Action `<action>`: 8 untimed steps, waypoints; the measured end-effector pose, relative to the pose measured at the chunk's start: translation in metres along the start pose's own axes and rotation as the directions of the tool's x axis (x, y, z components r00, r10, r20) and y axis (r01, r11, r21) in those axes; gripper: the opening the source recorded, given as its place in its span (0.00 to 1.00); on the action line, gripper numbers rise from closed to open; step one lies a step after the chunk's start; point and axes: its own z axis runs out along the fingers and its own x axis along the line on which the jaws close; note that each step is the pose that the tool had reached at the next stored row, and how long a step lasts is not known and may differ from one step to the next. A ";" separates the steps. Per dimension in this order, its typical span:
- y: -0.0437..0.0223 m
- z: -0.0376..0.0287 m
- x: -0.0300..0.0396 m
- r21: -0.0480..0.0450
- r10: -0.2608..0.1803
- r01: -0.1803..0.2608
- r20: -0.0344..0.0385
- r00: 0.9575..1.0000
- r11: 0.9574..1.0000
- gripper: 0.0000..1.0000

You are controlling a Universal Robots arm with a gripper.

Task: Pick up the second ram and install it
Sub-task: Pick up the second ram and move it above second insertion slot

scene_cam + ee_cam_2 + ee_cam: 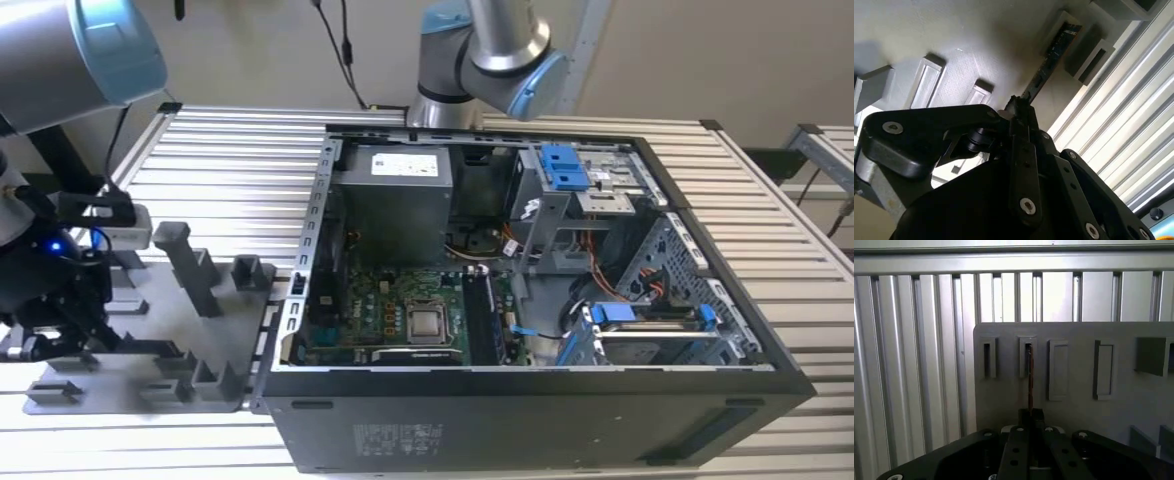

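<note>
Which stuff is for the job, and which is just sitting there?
For the job:
- the second ram, in a slot of the fixture plate
- the gripper, jaws shut on it
- the open computer case

Just sitting there:
- the tall grey posts
- the slatted table

The arm (60, 50) is built of smooth silver-grey tubing with rounded joints closed by light blue caps; a further joint (487, 55) has the same silver shell and blue cap. Near the wrist the body turns black, with a small blue light (54, 244) glowing on it and thin black cables (96, 240) beside it. In the second wrist view the pincer (1016, 107) is matt black, made of flat, round-ended link bars pinned by bright silver screw heads (893, 128), with a bare grey metal block (871, 175) behind them. In the first wrist view its black body carries small round screws (1082, 435).
</note>
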 end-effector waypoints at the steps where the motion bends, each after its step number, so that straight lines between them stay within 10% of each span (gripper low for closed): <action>1: 0.0000 -0.0011 0.0000 0.000 0.000 0.000 0.000 1.000 1.000 0.14; 8: -0.0002 -0.0073 -0.0001 0.000 0.000 0.000 0.000 1.000 1.000 0.14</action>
